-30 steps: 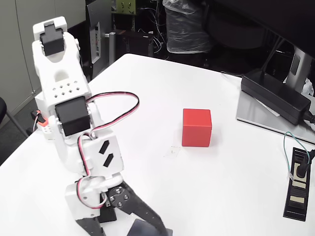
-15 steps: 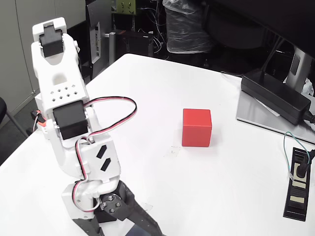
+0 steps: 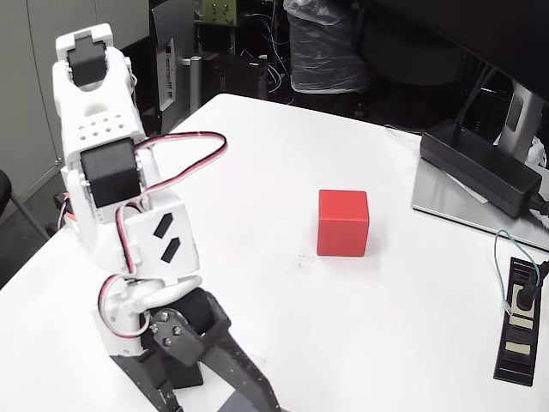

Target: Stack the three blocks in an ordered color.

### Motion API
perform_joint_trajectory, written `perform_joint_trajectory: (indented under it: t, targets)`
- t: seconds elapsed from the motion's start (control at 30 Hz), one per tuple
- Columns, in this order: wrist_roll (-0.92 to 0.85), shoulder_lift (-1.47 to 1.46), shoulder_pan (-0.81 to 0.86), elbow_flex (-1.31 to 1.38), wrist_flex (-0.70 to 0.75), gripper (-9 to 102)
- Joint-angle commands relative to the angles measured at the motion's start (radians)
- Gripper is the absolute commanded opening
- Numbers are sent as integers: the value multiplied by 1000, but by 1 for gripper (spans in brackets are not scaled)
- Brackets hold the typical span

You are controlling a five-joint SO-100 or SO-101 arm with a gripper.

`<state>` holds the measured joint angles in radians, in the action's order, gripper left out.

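A red block point(image 3: 343, 223) stands alone mid-worktop point(image 3: 274, 154), nothing near it. Far right lies a black power brick point(image 3: 480, 167); near right, a socket strip point(image 3: 519, 322). The arm point(image 3: 111, 197) bends down at near left, its jaws cut off by the bottom edge over a grey corner point(image 3: 236, 403); their opening cannot be told.

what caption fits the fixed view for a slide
White arm bends low at the table's near edge; red block sits apart, untouched.

My arm point(image 3: 107, 172) has white printed shells housing black servos. Red, white and black cables loop between joints. One shell bears small holes; another shows two black slanted marks. My gripper point(image 3: 206, 378) is black with visible screws.
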<state>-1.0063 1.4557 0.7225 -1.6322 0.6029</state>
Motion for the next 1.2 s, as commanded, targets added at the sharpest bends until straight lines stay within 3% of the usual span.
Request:
perform_joint_trajectory:
  t: [0.0,0.27,0.57,1.03,1.17]
  targets:
    - [69,51,3,8,25,33]
    - [167,44,-61,23,189,33]
    - [314,41,-106,26,204,33]
    - [322,-155,-103,268,222,33]
    - [316,-178,-101,308,299,33]
